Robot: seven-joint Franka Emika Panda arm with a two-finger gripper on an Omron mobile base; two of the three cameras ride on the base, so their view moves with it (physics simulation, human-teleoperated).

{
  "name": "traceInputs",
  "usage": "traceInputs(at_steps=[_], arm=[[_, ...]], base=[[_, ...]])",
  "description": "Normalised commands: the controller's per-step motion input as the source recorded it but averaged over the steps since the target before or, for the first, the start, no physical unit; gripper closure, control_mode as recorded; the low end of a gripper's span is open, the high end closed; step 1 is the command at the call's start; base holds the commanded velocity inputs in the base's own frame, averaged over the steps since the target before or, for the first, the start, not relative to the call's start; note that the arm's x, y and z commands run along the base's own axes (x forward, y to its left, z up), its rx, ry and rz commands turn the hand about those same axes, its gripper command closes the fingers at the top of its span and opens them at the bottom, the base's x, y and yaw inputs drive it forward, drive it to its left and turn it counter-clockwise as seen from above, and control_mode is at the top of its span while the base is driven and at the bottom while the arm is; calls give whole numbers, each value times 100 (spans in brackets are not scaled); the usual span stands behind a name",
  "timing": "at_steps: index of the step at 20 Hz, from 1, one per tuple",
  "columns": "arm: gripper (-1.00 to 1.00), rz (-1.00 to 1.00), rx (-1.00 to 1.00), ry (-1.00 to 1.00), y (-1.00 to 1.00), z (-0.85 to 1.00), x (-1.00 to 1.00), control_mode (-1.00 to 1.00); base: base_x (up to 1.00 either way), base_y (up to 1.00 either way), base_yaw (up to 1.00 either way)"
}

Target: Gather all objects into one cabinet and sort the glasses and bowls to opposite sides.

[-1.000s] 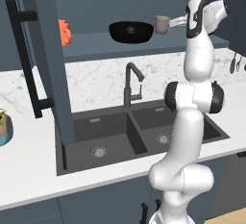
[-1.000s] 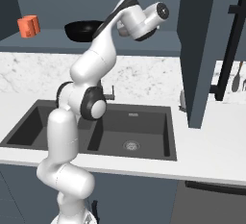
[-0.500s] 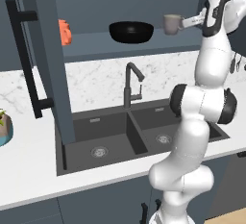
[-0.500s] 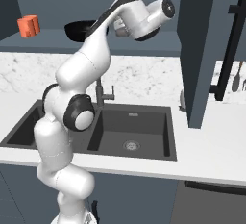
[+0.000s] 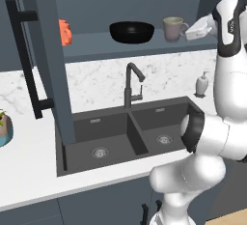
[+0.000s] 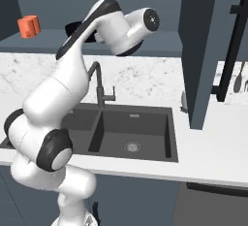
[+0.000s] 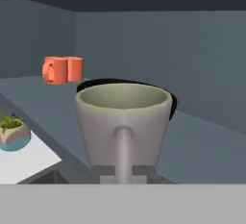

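1. Grey-beige mug (image 5: pixel 172 28) is held upright in the air, off the open cabinet shelf (image 5: pixel 125 42), just right of the wide black bowl (image 5: pixel 131 31); the orange cup (image 5: pixel 64 32) sits well apart at the shelf's left end.
2. The tool (image 5: pixel 192 30) is closed down part of the way, and in the hand view the mug's handle (image 7: pixel 123 153) runs straight down into it, so it appears pinched on that handle.
3. Handling, as a judgement: the mug looks like rigid ceramic, light, smooth and chip-prone. A handle pinch is narrow, so the body could swing or twist; the wall or rim would be steadier.
4. The bowl sits directly behind the mug in the hand view, close enough to knock.
5. The dark slate-blue cabinet door (image 5: pixel 46 60) hangs open with its black bar handle (image 5: pixel 28 64) outward.
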Motion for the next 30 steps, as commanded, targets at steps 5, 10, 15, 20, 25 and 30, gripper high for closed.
traceInputs(at_steps=[5, 10, 15, 20, 25, 30], arm=[[100, -17, 0, 0, 56, 0, -83, -100], [100, -17, 0, 15, 54, 12, -60, -100], [100, -13, 5, 10, 44, 1, -19, -100], [100, -8, 6, 5, 26, 11, -4, -100], [100, 0, 8, 0, 16, 18, 2, -100], [100, 6, 1, 4, 38, 20, 0, -100]], base=[[0, 0, 0], [0, 0, 0], [0, 0, 0], [0, 0, 0], [0, 0, 0], [0, 0, 0]])
